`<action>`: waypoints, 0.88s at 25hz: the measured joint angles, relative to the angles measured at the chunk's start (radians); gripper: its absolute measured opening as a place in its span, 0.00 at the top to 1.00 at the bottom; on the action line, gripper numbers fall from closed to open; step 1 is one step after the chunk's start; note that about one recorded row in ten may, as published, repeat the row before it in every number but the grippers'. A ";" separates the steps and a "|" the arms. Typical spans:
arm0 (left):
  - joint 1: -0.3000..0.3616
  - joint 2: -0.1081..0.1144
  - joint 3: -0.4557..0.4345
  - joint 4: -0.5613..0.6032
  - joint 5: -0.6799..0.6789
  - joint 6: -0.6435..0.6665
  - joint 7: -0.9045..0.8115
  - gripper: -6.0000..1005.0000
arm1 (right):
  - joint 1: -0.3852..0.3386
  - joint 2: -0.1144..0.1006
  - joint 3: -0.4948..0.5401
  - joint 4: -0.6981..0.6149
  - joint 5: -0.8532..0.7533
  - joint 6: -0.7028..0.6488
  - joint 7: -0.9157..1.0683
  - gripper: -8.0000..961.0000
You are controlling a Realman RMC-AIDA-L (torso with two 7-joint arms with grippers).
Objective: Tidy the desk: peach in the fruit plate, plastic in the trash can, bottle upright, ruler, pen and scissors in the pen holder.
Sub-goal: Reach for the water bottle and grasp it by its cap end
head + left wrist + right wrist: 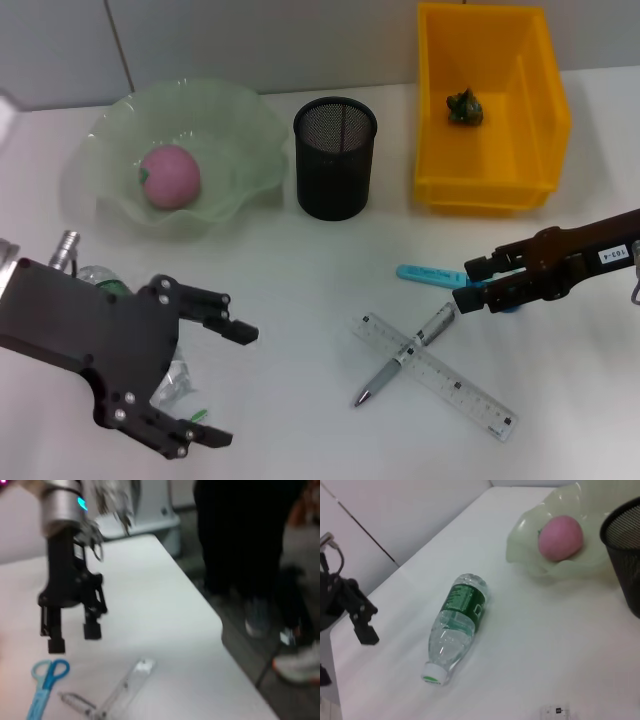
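Left claw (205,385): nearest the robot, fingers spread wide and holding nothing, poised over the bottle at the worktop's (300,290) left front.
Bottle (456,626): lying on its side under the left claw, clear plastic with a green label and white cap on; it looks nearly empty, so I judge it light, smooth, prone to roll and thin enough to dent. Best hold is probably across the labelled middle, where the wall is straightest (the cap end is too narrow to steer it upright).
Ruler (435,375): flat, clear and stiff, lying at the right front; it will be hard to pinch off the surface, so an end or edge is the likely place.
Pen (405,357): lies slantwise across the ruler, touching it; slim, rigid and light, best taken mid-barrel.
Right claw (478,284): open and empty, low at the scissors' handle end.
Scissors (432,273): blue handles, flat just beyond the pen's clip end; hard and thin, best grasped near the handles.
Holder (335,157): black mesh cup, upright and apparently empty, mid-worktop.
Plate (240,130): pale green wavy bowl at far left, peach (169,176) already in it.
Bin (530,110): yellow, far right, a crumpled scrap (465,107) inside.
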 joint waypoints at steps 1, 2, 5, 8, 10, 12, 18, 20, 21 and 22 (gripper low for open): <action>-0.001 -0.004 0.006 0.015 0.014 0.000 0.006 0.19 | 0.002 -0.001 0.001 0.001 -0.001 0.000 0.011 0.23; -0.004 -0.012 0.020 0.047 0.047 0.001 0.019 0.19 | 0.003 -0.001 0.001 0.002 -0.002 -0.002 0.022 0.23; -0.013 -0.024 0.074 0.118 0.128 0.002 0.041 0.20 | 0.008 -0.001 0.002 0.001 -0.002 -0.010 0.052 0.23; -0.029 -0.025 0.147 0.160 0.185 0.003 0.050 0.20 | 0.014 -0.004 0.004 -0.002 -0.003 -0.014 0.072 0.23; -0.046 -0.022 0.174 0.170 0.208 0.006 0.063 0.20 | 0.020 -0.008 0.006 -0.002 -0.003 -0.013 0.085 0.23; -0.063 -0.023 0.187 0.177 0.246 0.011 0.086 0.20 | 0.030 -0.011 0.007 -0.001 -0.003 -0.011 0.098 0.23; -0.116 -0.029 0.250 0.174 0.332 0.005 0.106 0.21 | 0.047 -0.017 0.007 -0.005 -0.003 -0.010 0.128 0.23; -0.132 -0.028 0.260 0.162 0.337 -0.002 0.107 0.22 | 0.048 -0.018 0.008 -0.007 -0.003 -0.007 0.130 0.23; -0.141 -0.028 0.268 0.154 0.339 -0.007 0.108 0.22 | 0.049 -0.019 0.008 -0.007 -0.003 -0.005 0.130 0.23; -0.148 -0.028 0.278 0.142 0.343 -0.015 0.108 0.23 | 0.049 -0.019 0.009 -0.008 -0.003 -0.003 0.130 0.23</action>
